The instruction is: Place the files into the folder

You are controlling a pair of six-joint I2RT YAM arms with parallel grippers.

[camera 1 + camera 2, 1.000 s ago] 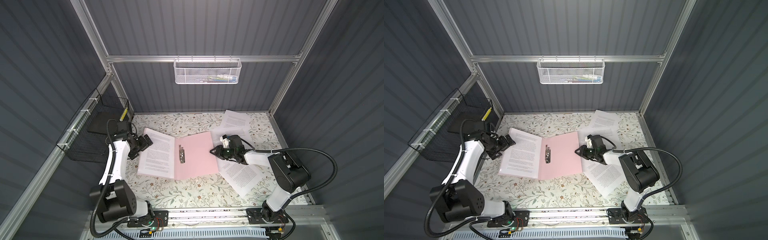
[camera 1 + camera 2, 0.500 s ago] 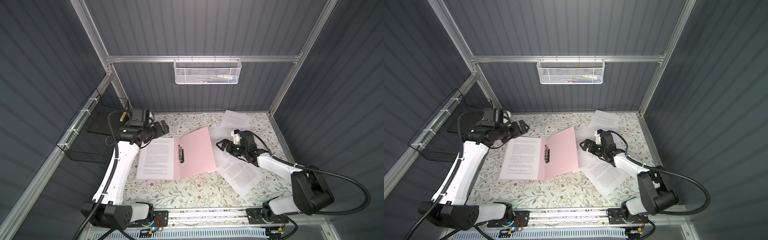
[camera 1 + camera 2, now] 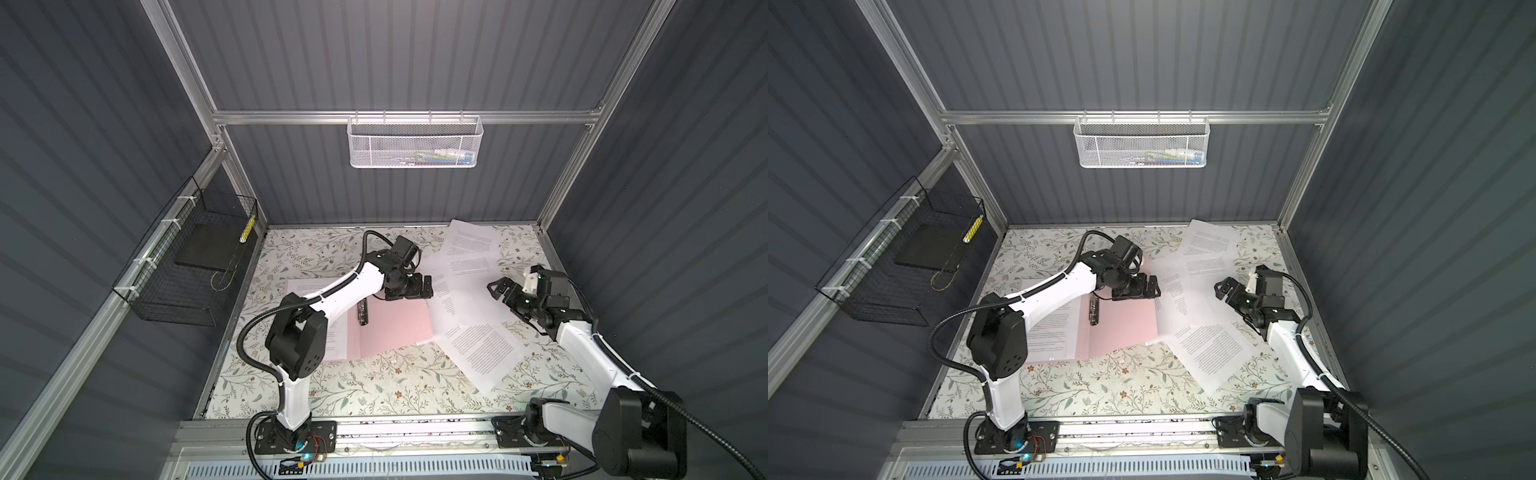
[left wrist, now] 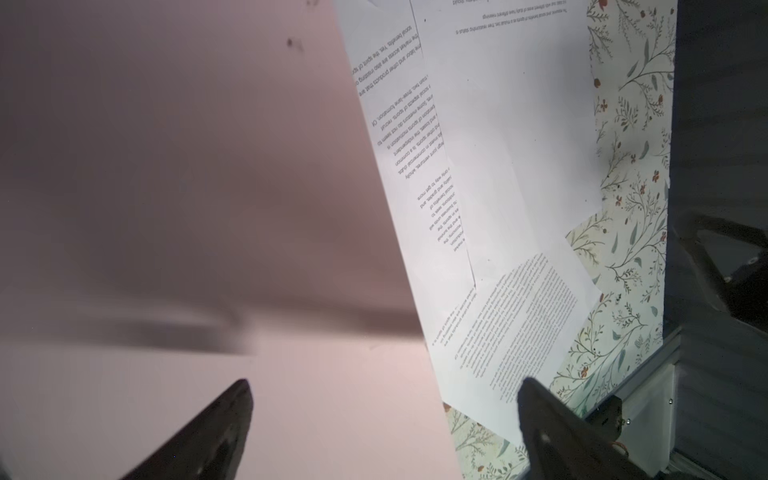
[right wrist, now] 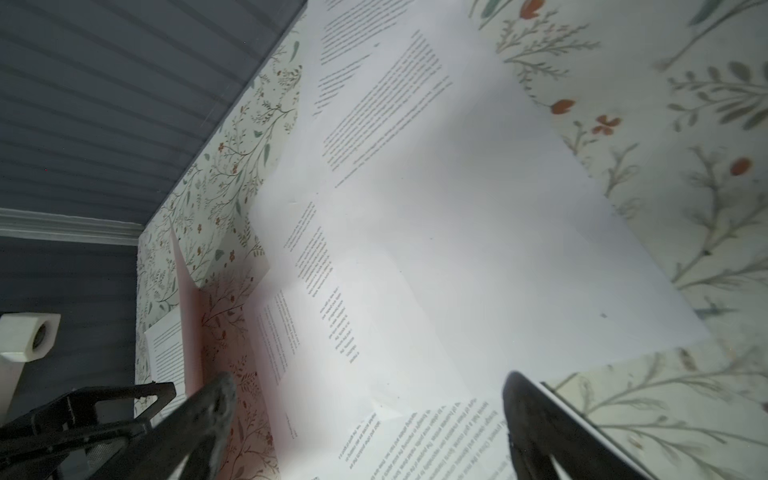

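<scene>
Pretty clearly a robotics lab test cell. The space is boxed in by an aluminium frame (image 3: 291,117) and dark ribbed wall panels (image 3: 415,54). The left arm (image 3: 345,291) and right arm (image 3: 590,353) are bolted to a metal rail (image 3: 415,430) at the front edge. A flowery tabletop (image 3: 395,386) is used as the work surface, and a white mesh basket (image 3: 374,145) and black wire basket (image 3: 174,307) are hung on the frame.
</scene>
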